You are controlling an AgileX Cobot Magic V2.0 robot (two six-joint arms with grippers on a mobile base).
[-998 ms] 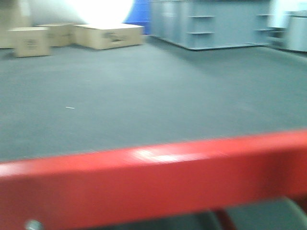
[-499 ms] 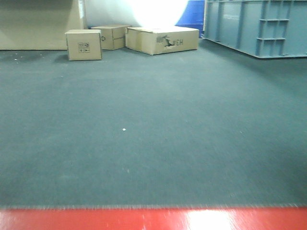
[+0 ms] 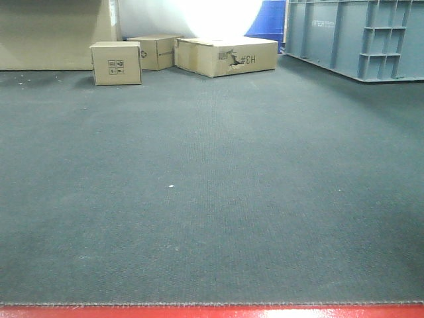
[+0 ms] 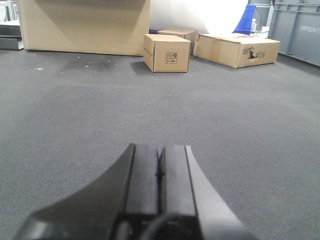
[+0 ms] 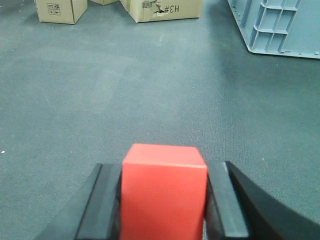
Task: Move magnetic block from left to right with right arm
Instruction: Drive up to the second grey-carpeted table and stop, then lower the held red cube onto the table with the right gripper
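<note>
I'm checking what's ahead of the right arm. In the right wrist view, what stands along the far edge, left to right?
Small cardboard box → torn cardboard box → blue-grey crate. All lie beyond the magnetic block gripped in the right pincer.

One red magnetic block (image 5: 164,192) is counted. Two grippers are noted: left gripper (image 4: 160,150), right gripper (image 5: 164,172). Four tan cardboard boxes are tallied: a large box (image 4: 85,25), a small printed box (image 4: 166,52), a box behind it (image 4: 178,34), a long torn box (image 4: 235,50). One blue-grey crate (image 3: 358,36) is recorded.
</note>
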